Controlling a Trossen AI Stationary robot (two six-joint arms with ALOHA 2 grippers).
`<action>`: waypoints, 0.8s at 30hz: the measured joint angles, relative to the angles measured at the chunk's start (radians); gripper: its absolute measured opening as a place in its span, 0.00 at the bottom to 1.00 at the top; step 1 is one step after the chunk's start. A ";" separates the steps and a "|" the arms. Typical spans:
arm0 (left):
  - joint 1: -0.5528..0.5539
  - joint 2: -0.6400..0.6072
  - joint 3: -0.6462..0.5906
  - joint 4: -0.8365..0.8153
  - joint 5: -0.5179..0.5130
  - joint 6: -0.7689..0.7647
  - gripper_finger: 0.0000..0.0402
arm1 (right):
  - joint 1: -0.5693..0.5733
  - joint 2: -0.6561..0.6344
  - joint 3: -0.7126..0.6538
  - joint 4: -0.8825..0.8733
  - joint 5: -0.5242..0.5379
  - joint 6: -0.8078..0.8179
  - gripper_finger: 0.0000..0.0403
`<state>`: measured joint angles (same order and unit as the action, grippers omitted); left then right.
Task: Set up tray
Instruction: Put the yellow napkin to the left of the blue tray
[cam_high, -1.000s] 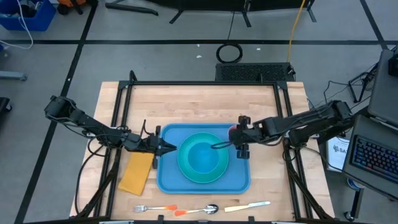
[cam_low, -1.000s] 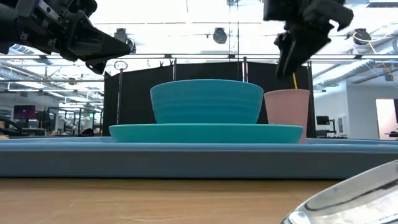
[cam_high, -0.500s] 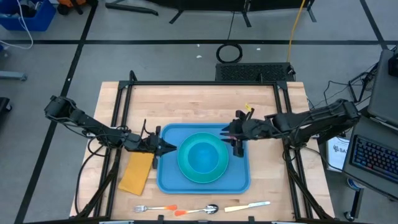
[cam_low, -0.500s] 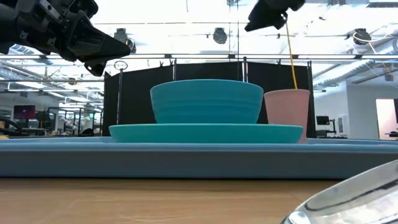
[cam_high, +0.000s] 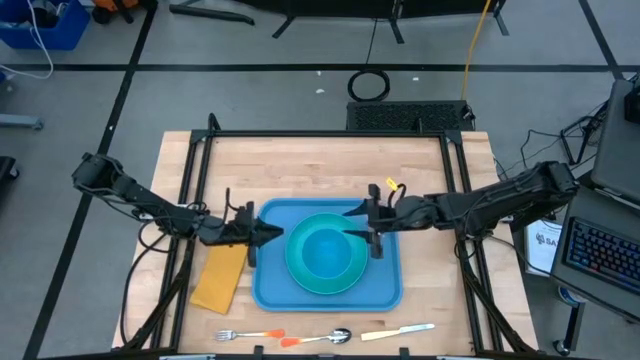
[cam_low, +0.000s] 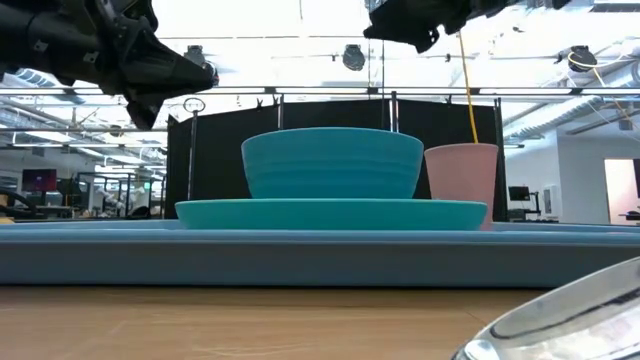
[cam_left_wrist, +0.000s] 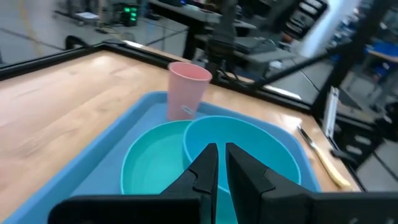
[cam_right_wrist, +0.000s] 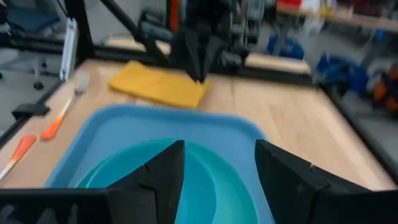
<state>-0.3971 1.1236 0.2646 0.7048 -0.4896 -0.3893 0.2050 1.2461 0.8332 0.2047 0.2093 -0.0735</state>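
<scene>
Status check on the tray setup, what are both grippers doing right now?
Left gripper shut, empty, above tray's left rim. Right gripper open, empty, over bowl on plate. Pink cup on tray. Nothing blocking.

tray (cam_high: 265, 290): smooth blue plastic | plate (cam_high: 298, 272): glossy teal | cup (cam_left_wrist: 186, 91): matt pink plastic | table (cam_high: 300, 165): light wood planks | napkin (cam_high: 220, 278): yellow cloth

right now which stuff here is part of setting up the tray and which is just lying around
Part of the job: tray, plate, bowl, pink cup, fork, spoon, knife, yellow napkin.

Lying about: cable coil on the floor, keyboard.
</scene>
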 joint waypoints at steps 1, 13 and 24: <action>-0.005 0.000 0.000 0.000 -0.011 -0.010 0.09 | 0.000 0.000 -0.018 0.054 -0.004 -0.031 0.46; -0.051 0.000 0.004 -0.058 -0.114 -0.210 0.09 | 0.000 -0.001 -0.053 0.389 -0.005 -0.210 0.46; -0.199 0.000 0.267 -0.845 -0.117 -0.641 0.02 | -0.001 -0.001 -0.053 0.520 -0.005 -0.317 0.46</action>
<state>-0.5962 1.1236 0.5320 -0.1404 -0.6063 -1.0299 0.2039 1.2453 0.7801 0.7250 0.2043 -0.3904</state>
